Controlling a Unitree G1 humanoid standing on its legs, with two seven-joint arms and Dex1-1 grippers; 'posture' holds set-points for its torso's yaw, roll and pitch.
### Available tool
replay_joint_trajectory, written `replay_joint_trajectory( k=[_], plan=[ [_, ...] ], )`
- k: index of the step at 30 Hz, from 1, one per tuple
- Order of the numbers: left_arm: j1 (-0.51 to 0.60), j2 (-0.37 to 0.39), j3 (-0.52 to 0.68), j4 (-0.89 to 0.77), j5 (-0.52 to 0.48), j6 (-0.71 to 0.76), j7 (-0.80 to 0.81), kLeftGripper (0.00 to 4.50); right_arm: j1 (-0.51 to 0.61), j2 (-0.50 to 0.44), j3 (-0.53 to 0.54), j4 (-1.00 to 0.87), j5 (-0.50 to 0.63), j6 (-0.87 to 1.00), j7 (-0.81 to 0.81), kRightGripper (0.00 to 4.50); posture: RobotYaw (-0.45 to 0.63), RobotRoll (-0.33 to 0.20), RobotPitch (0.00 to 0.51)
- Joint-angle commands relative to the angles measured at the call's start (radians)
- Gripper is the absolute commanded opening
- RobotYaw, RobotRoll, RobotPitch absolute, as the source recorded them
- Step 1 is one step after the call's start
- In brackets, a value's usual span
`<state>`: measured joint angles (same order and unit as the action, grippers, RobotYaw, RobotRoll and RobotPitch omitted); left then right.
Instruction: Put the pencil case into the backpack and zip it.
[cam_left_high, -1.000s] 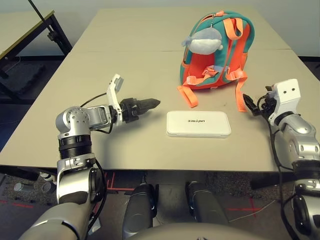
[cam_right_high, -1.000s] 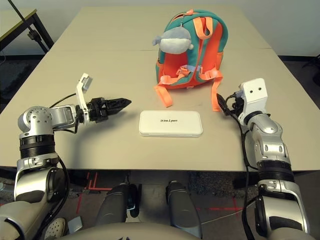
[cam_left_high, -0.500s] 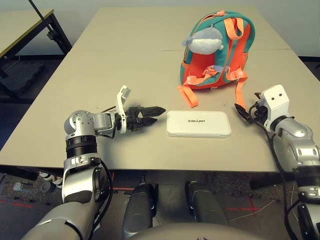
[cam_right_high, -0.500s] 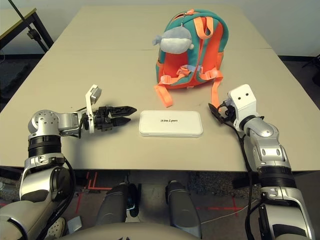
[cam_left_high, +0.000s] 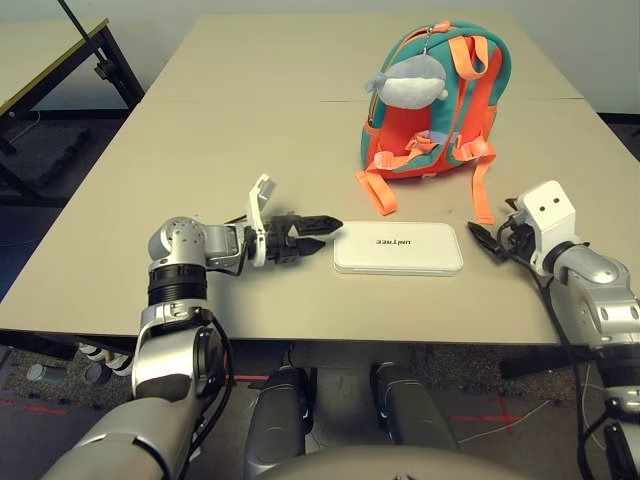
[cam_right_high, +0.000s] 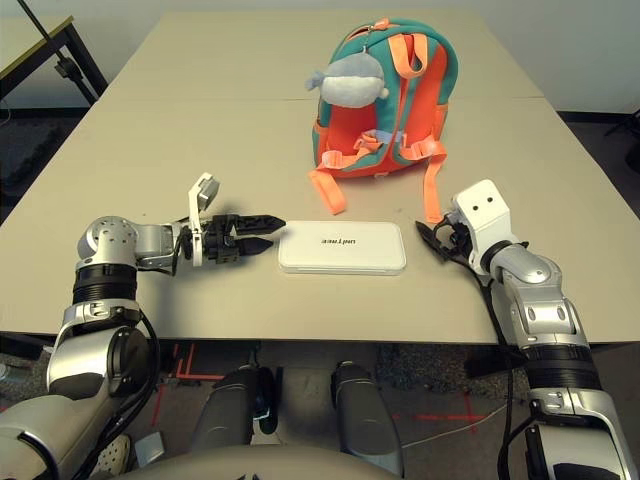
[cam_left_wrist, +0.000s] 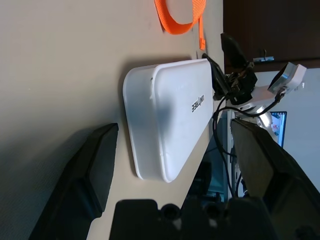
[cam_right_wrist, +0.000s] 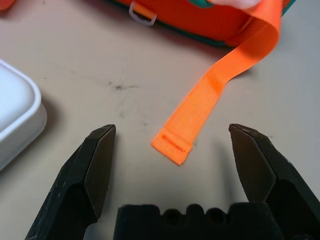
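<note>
The white pencil case (cam_left_high: 398, 248) lies flat on the table near its front edge. Behind it stands the orange and teal backpack (cam_left_high: 432, 98) with a grey plush charm (cam_left_high: 406, 82) and straps trailing toward the case. My left gripper (cam_left_high: 325, 228) is open, its fingertips just short of the case's left end. The left wrist view has the case (cam_left_wrist: 167, 119) lying between the two spread fingers (cam_left_wrist: 95, 165). My right gripper (cam_left_high: 482, 240) is open just off the case's right end, beside a strap end (cam_right_wrist: 175, 145).
The tan table (cam_left_high: 250, 130) has free room to the left and behind the backpack. A dark-framed second table (cam_left_high: 60, 60) stands at the far left. Orange straps (cam_left_high: 375, 190) lie on the table between backpack and case.
Both arms came down and inward: my left gripper moved right to the case's left end, and my right gripper moved down and left toward its right end. Case and backpack stayed put.
</note>
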<state>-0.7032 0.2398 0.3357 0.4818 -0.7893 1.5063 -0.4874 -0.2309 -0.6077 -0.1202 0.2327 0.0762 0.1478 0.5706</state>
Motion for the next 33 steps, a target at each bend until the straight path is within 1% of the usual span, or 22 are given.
replay_joint_trajectory(
  k=[1, 6, 7, 9, 11, 17, 18, 26, 33],
  plan=[
    [-0.002, -0.007, -0.027, 0.024, 0.029, 0.006, 0.003, 4.49, 0.014, -0.017, 0.021, -0.022, -0.01, 0.024, 0.021, 4.48, -0.22, 0.0, 0.135],
    [0.002, -0.002, -0.032, 0.045, 0.035, 0.007, -0.013, 4.49, 0.018, -0.048, 0.05, -0.037, -0.028, 0.045, 0.066, 4.48, -0.21, 0.0, 0.135],
    [0.004, -0.002, -0.035, 0.052, 0.04, 0.001, -0.014, 4.5, 0.018, -0.053, 0.056, -0.04, -0.031, 0.048, 0.071, 4.11, -0.21, 0.0, 0.135],
    [0.006, -0.001, -0.038, 0.061, 0.046, -0.005, -0.018, 4.5, 0.017, -0.059, 0.062, -0.043, -0.037, 0.052, 0.078, 3.55, -0.21, 0.0, 0.135],
    [0.006, -0.001, -0.043, 0.062, 0.048, -0.004, -0.023, 4.5, 0.018, -0.063, 0.066, -0.046, -0.043, 0.056, 0.084, 2.8, -0.21, 0.0, 0.135],
    [0.005, -0.003, -0.054, 0.062, 0.056, -0.01, -0.03, 4.5, 0.028, -0.098, 0.096, -0.063, -0.057, 0.065, 0.139, 0.29, -0.22, 0.0, 0.131],
    [0.005, -0.004, -0.055, 0.062, 0.057, -0.011, -0.03, 4.5, 0.029, -0.108, 0.103, -0.07, -0.057, 0.069, 0.157, 0.04, -0.22, 0.0, 0.129],
    [0.004, -0.007, -0.061, 0.062, 0.062, -0.012, -0.038, 4.5, 0.038, -0.174, 0.144, -0.138, -0.041, 0.124, 0.291, 0.04, -0.22, 0.0, 0.128],
    [0.005, -0.013, -0.064, 0.062, 0.064, -0.014, -0.038, 4.5, 0.045, -0.179, 0.156, -0.207, -0.022, 0.183, 0.359, 0.04, -0.22, 0.0, 0.128]
  ],
)
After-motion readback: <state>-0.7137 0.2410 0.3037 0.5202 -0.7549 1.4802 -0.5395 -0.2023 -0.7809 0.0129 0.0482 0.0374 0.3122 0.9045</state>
